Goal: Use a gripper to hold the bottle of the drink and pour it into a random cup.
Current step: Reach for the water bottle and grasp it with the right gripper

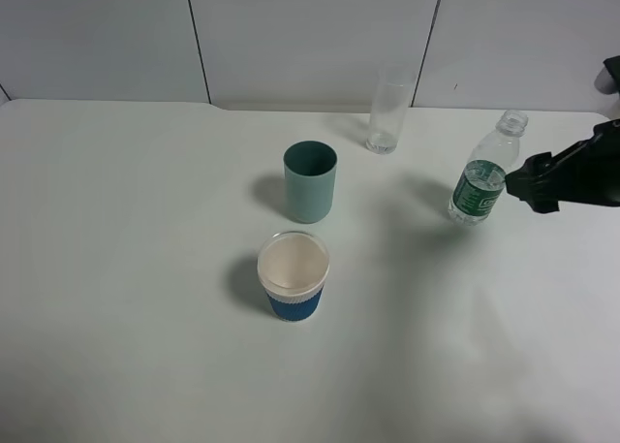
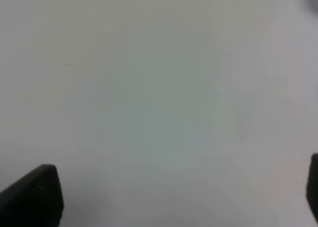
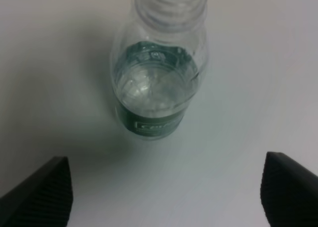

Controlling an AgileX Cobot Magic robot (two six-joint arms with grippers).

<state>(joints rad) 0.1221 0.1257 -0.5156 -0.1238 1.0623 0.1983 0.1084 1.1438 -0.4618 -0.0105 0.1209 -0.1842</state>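
The small clear bottle with a dark green label and no cap stands upright at the right of the white table. My right gripper is just to its right, fingers pointing at the label, open and empty. In the right wrist view the bottle stands ahead of the two spread black fingertips, not between them. The tall clear glass stands at the back near the wall. My left gripper is open over bare table; it is outside the exterior high view.
A teal-green opaque cup stands mid-table. A blue paper cup with a white rim stands in front of it. The white table meets a white panelled wall at the back.
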